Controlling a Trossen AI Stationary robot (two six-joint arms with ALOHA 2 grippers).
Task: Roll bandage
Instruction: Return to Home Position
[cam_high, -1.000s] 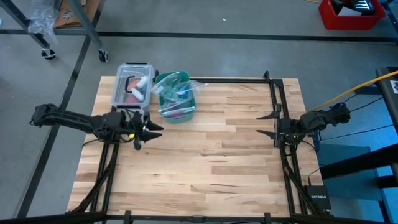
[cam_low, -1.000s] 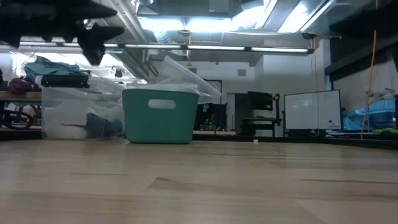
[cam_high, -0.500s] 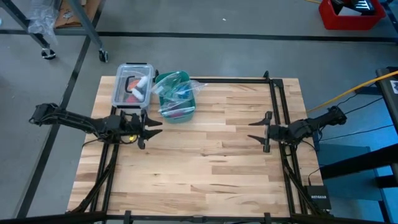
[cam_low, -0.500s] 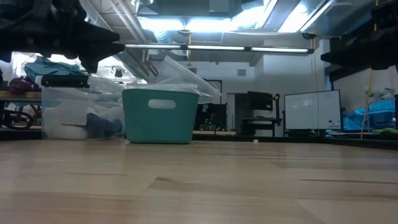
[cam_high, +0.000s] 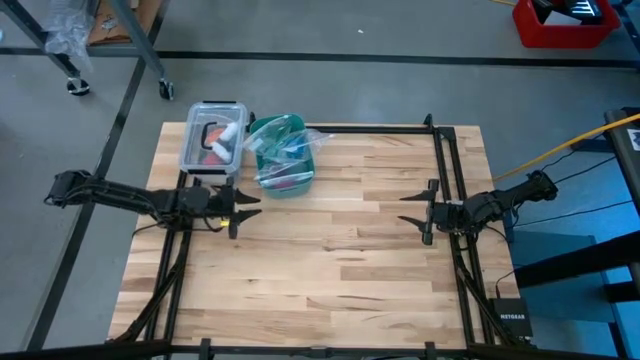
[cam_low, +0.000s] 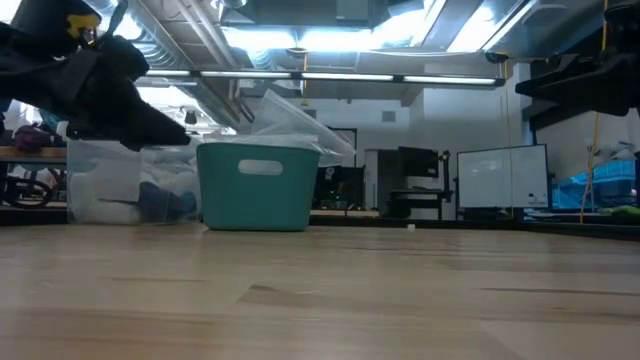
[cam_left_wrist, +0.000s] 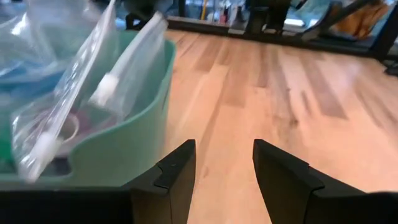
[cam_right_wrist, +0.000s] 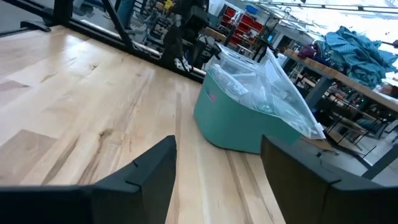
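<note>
Zip bags (cam_left_wrist: 81, 87) hide teal bin (cam_right_wrist: 230, 127) contents; left pincer (cam_high: 245, 209), right pincer (cam_high: 412, 210) gaping.

— Where is the bandage (cam_left_wrist: 11, 70)?
— Only a patch of bright blue shows, at the far left edge of the left wrist view. It lies behind the clear plastic of the zip bags (cam_left_wrist: 87, 87) standing in the teal bin (cam_left_wrist: 124, 146).
— Rolled or flat?
— Cannot tell; the plastic blurs its outline.
— And from above?
— The bin stands upper left of centre in the high view, at the far edge of the bench (cam_high: 330, 250). The bandage cannot be picked out among the bags there. In the low view the bin's wall hides it.
</note>
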